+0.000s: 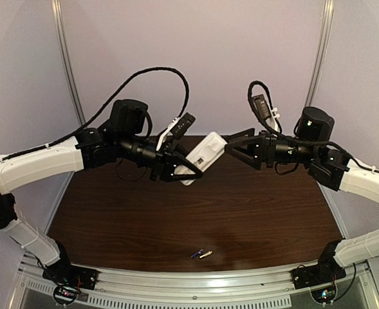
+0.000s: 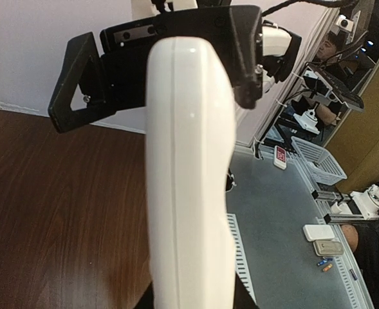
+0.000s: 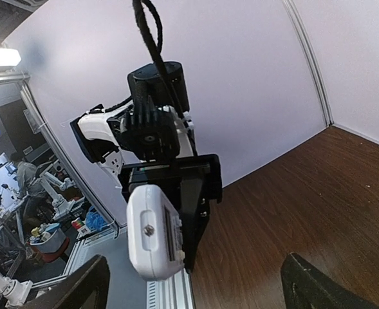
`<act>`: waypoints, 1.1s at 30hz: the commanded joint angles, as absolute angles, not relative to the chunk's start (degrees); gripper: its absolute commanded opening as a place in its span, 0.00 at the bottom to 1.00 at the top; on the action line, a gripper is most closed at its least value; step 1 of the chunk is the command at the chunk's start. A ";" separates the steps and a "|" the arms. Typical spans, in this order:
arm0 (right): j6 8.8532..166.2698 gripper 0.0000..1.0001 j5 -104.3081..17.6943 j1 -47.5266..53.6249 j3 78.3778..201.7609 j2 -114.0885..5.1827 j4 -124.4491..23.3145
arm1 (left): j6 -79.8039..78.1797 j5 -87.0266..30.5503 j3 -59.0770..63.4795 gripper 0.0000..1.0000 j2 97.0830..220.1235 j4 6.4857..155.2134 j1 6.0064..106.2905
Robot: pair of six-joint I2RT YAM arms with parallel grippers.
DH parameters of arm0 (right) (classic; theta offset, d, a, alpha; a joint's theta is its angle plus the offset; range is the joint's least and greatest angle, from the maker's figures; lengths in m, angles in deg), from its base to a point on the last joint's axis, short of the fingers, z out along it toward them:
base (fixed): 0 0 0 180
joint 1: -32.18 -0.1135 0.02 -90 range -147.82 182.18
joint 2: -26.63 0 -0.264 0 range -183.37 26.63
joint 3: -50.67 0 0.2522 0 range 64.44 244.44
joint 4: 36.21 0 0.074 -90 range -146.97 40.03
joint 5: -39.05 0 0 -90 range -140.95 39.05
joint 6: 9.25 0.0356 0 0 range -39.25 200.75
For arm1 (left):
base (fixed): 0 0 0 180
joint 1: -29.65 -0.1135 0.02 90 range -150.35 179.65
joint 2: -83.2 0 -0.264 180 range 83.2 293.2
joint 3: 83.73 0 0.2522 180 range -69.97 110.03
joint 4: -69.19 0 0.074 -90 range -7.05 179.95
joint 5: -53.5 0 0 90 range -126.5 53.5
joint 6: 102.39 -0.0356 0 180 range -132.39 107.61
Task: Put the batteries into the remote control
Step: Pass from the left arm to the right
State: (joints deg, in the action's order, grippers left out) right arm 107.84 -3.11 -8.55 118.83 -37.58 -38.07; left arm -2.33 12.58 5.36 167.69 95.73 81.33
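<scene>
My left pincer [image 1: 190,168] is gripping the white remote control [image 1: 207,151] mid-air. My right pincer [image 1: 229,146] is hanging wide open at its 3 o'clock, and the batteries [image 1: 201,254] are lying on the table [image 1: 112,219] at 6 o'clock.

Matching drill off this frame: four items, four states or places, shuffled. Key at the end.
Items
1. remote control
2. batteries
3. left gripper
4. right gripper

States or places
A. open, holding nothing
B. lying on the table near its front edge
C. held up in the air, off the table
D. shut on the remote control

Pairs: 1-C, 2-B, 3-D, 4-A
</scene>
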 commanded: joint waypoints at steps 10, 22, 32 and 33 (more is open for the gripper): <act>106.92 0.71 -3.36 -14.23 122.97 -42.55 -36.44 | 1.89 18.39 6.32 0.00 171.37 88.16 80.88; 108.88 0.31 -3.67 -15.02 123.34 -43.87 -35.89 | 3.67 18.66 6.20 0.00 172.95 87.12 80.42; 112.01 0.00 -4.43 -14.70 122.74 -43.62 -33.74 | 4.32 18.01 4.23 0.45 171.72 86.04 79.19; 112.50 0.00 -4.52 -14.53 122.77 -43.56 -33.75 | 4.31 17.87 3.51 0.56 171.01 85.48 78.62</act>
State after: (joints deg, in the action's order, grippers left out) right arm 109.30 -4.64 -14.46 121.67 -43.98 -36.39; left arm 5.19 18.18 5.30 172.60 89.32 80.35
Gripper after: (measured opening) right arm 0.205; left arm 0.412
